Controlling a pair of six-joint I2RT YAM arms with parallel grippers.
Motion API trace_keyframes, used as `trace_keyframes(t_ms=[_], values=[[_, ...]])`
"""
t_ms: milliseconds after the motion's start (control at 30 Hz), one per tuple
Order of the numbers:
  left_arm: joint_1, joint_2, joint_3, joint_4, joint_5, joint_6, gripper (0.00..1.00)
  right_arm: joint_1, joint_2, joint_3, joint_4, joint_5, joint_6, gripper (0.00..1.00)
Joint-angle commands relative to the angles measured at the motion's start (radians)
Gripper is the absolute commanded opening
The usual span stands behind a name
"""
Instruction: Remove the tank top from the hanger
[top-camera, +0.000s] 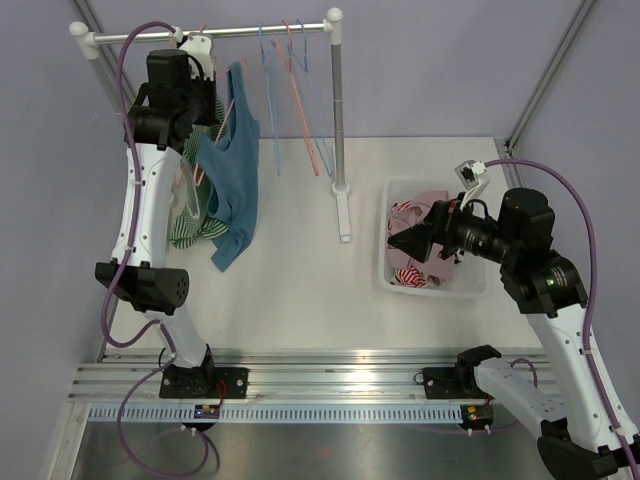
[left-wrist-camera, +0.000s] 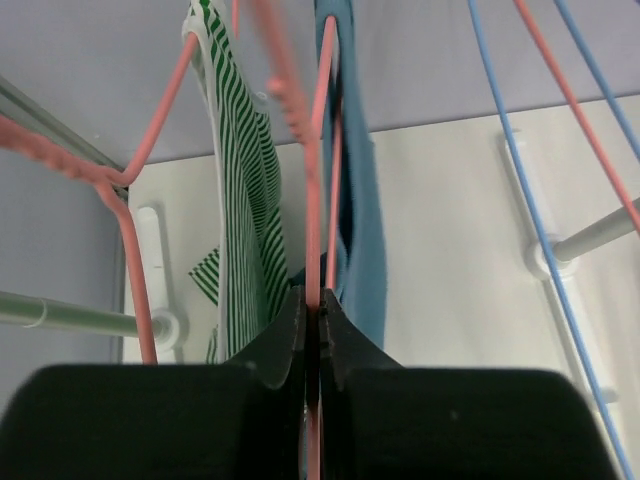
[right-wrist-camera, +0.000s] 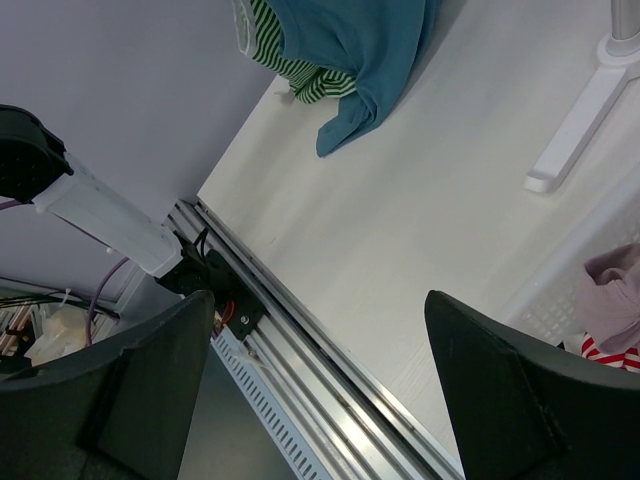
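- The teal tank top (top-camera: 232, 180) hung from a pink hanger (left-wrist-camera: 327, 180) near the left end of the rail (top-camera: 250, 32). Its lower hem trailed down to touch the surface (top-camera: 300, 290).
- The garment was not yet off. In the left wrist view the pink wire ran up inside the teal cloth, so the straps looked threaded over the hanger.
- The left tool (left-wrist-camera: 312, 320) was clenched on that pink wire, its jaws pressed together with only the wire between them (it held the hanger, not the cloth).
- Whether the hanger's hook sat over the rail could not be told, because the left arm hid it in the top view.
- Just beside the tank top, on the left, a green striped garment (top-camera: 190, 225) hung from another pink hanger and bunched on the surface below.
- Further right along the rail were bare blue hangers (top-camera: 268, 90) and a pink one.
- The right tool (top-camera: 397, 243) hovered over the white bin (top-camera: 440, 292) of clothes, well apart from the tank top, its jaws spread wide and grasping nothing.
- By my judgement the hanger was secured and the main work was left to do: the free tool had to reach the cloth and draw the straps off the hanger's arms.
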Motion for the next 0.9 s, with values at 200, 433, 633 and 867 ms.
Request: trace_keyframes(t_ms=[200, 433, 633, 867], values=[[-0.007, -0.065, 0.103, 0.05, 0.102, -0.105, 0.0, -0.001, -0.028, 0.009, 0.054, -0.04, 0.019, 0.93], [-0.026, -0.126, 0.128, 0.068, 0.086, -0.156, 0.0, -0.001, -0.033, 0.014, 0.063, -0.05, 0.027, 0.93], [-0.035, -0.195, 0.122, 0.056, 0.11, -0.188, 0.0, -0.003, -0.025, 0.009, 0.093, -0.055, 0.031, 0.94], [-0.056, -0.334, 0.024, 0.004, 0.182, -0.283, 0.0, -0.003, -0.019, -0.026, 0.196, -0.035, 0.077, 0.99]])
